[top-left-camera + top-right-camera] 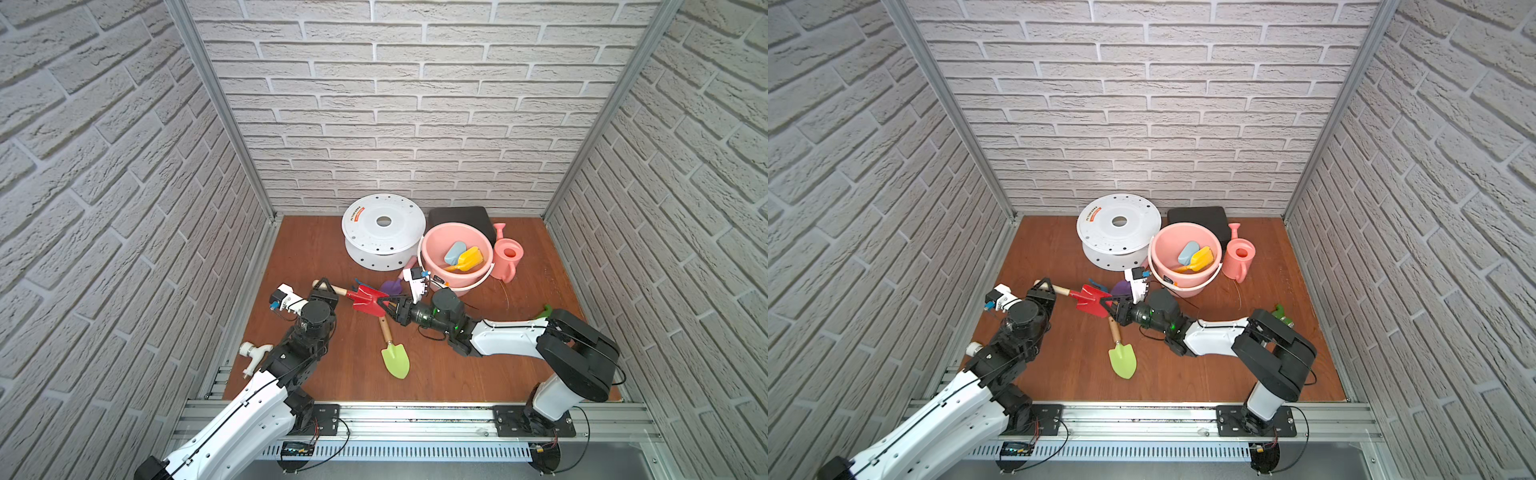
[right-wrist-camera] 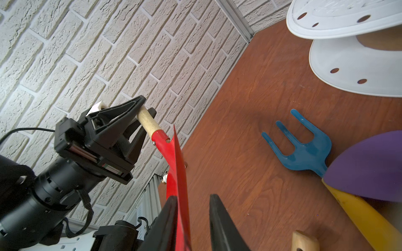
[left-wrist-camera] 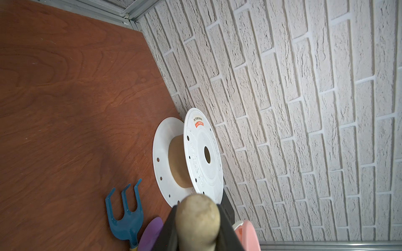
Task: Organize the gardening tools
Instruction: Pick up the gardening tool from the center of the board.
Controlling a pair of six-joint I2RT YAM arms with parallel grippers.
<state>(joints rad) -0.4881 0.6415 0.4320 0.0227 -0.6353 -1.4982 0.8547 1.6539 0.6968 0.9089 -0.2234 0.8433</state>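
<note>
Left gripper (image 1: pixel 324 286) pinches red metal spade (image 1: pixel 368 297) by wooden handle (image 1: pixel 338 289), 8 o'clock of pink plastic bucket (image 1: pixel 436 239); right gripper (image 2: pixel 192 198), half-spread, straddles blade (image 2: pixel 178 169): handover probably.

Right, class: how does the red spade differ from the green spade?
The red spade is held off the floor, its handle clamped in the left gripper; the green spade lies on the floor, ungripped. The red spade's blade is angular; the green spade's is rounded. Both have wooden handles.

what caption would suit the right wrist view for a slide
The left gripper holds the red spade by its wooden handle while the right gripper straddles its blade, jaws open.
</note>
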